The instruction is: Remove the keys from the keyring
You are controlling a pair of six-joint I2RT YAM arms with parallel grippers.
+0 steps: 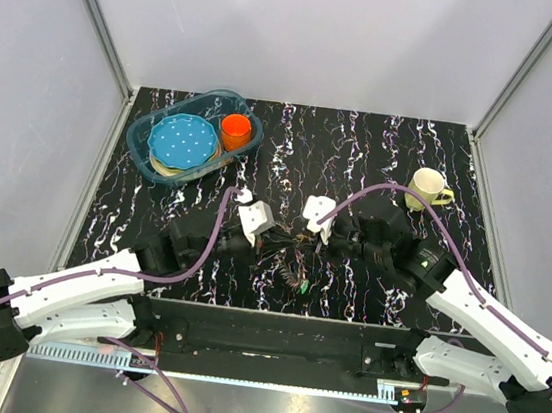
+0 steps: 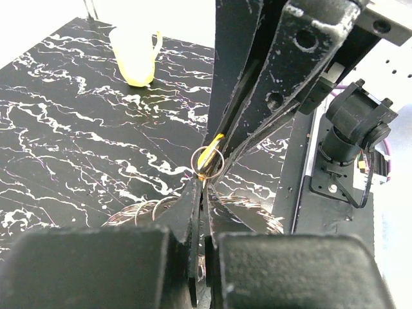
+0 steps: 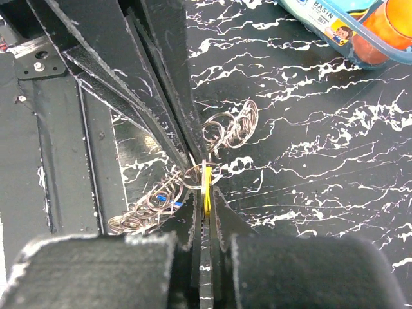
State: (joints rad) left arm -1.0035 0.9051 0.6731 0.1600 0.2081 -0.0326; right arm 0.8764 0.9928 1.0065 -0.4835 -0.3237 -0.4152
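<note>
One each: basin (image 1: 135,139), plate (image 1: 183,141), cup (image 1: 235,129), mug (image 1: 425,189), left hand (image 1: 275,233), right hand (image 1: 301,236).

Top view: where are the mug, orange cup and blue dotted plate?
Cream mug (image 1: 425,188), top view, its body.
Orange cup (image 1: 235,129), top view, its inside.
Blue dotted plate (image 1: 182,141), top view, its face.

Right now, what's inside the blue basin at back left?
A blue dotted plate and an orange cup sit in the basin. A pale edge shows under the plate; what else lies beneath it is covered.

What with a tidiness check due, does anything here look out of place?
Nothing spilled or broken. Only the keyring sprawls in tangled loops, pinched between the shut left gripper and right gripper.
</note>
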